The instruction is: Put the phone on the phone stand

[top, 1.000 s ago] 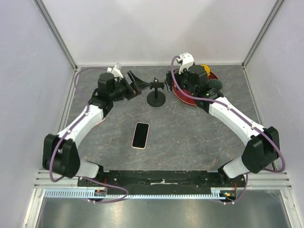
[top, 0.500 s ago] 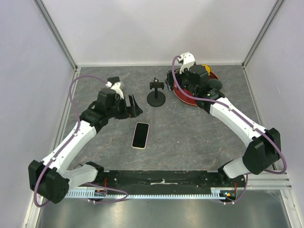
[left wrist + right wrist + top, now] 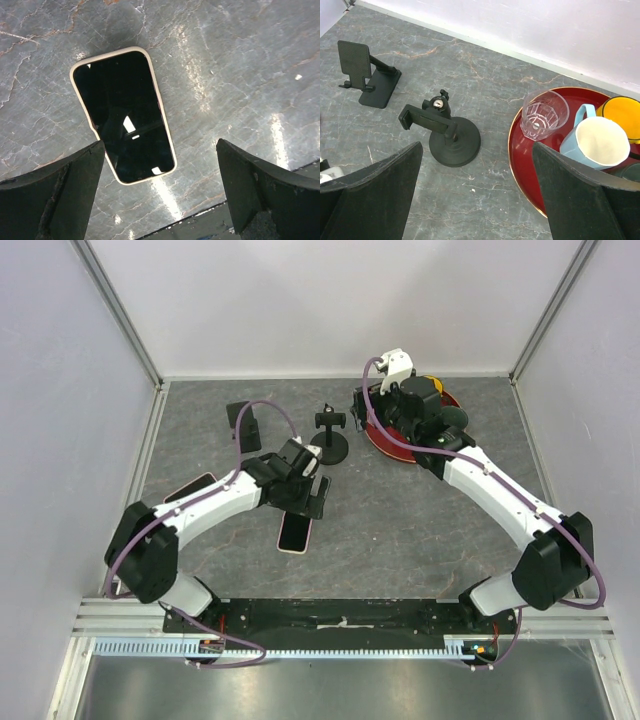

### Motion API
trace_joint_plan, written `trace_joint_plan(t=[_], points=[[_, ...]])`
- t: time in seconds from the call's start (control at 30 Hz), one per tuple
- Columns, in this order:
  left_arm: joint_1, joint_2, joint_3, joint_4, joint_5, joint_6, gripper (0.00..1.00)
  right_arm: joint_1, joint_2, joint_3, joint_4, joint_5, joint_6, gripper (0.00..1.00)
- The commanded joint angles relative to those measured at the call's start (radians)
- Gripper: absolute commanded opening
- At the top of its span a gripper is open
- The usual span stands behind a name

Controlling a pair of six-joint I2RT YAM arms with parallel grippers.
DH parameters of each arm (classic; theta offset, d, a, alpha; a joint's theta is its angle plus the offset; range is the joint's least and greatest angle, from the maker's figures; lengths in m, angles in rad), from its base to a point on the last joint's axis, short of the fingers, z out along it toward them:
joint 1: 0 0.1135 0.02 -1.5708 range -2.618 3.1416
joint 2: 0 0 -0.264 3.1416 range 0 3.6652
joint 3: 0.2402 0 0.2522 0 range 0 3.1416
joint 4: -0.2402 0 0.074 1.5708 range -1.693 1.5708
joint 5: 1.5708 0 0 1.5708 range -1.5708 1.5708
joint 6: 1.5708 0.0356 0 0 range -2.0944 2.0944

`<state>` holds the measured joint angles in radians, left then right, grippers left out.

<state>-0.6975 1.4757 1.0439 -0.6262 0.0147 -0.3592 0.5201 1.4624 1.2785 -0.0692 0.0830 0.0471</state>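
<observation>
From above, we are seeing only the near end of the phone (image 3: 293, 536); the left gripper (image 3: 306, 502) is covering the rest.

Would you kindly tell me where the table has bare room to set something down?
The widest bare stone lies right of the phone, bordered by the round-base stand behind and the right arm. The back is crowded: folding stand, round-base stand and the loaded red tray.
</observation>
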Motion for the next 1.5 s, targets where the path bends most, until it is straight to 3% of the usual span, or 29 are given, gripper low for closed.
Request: trace_joint_plan(t=[0.0,0.77,1.23,1.47], points=[[-0.013,0.047,0.065,-0.026,-0.065,0.029,1.00,0.001,-0.040,0.001,0.006,0.034,-0.027,0.98],[-0.014,0.121,-0.087,-0.017,-0.162,-0.099,1.00,0.001,-0.037,0.008,0.011,-0.011,-0.009,0.98],[-0.025,0.247,-0.067,-0.001,-0.183,-0.076,0.91,0.003,-0.019,0.015,0.012,-0.014,0.000,0.98],[-0.030,0.210,-0.097,0.011,-0.144,-0.084,1.00,0.001,-0.025,0.012,0.006,-0.006,-0.009,0.98]])
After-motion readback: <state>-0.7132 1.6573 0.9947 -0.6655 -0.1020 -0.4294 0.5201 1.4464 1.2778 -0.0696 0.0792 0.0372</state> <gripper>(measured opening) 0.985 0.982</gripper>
